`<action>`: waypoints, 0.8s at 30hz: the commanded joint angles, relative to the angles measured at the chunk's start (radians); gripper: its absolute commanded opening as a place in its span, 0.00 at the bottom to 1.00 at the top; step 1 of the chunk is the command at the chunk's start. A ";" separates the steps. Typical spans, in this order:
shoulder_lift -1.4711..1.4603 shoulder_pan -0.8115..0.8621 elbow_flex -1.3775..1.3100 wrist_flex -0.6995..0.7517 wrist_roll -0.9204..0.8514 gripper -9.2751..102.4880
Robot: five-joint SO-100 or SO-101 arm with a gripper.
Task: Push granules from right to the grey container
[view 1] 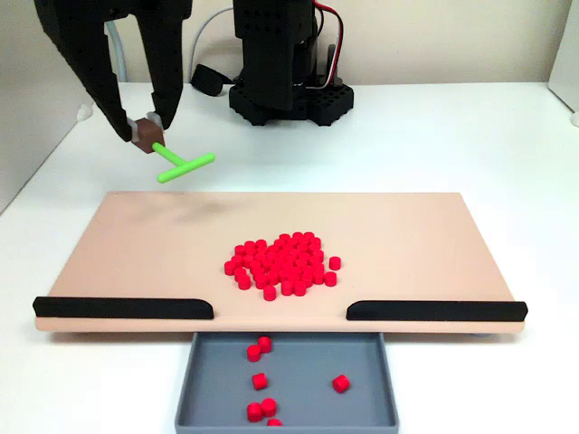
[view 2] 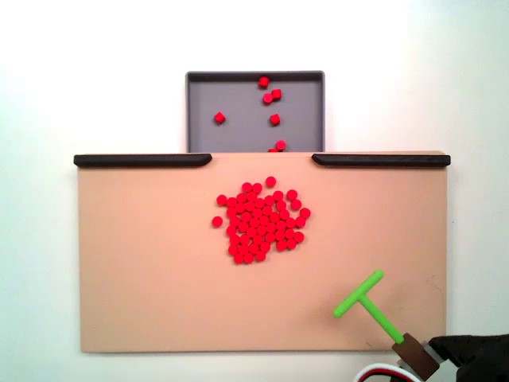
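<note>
The gripper (view 1: 152,127) is clenched on the brown handle of a green T-shaped pusher (view 1: 181,165), held above the tan board's (view 1: 127,244) back edge near one corner, well apart from the granules (view 1: 282,264). Those lie heaped mid-board, just behind the gap between two black strips (view 1: 124,307) on the front edge; a few already sit in the grey container (view 1: 298,380) below that gap. This looks like the set-up for a sweep: the pusher's bar must drop behind the heap and drive it straight through the gap, or pieces may jam against the strips.
</note>
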 commanded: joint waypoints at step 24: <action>-0.288 0.018 -0.331 0.002 -0.641 0.08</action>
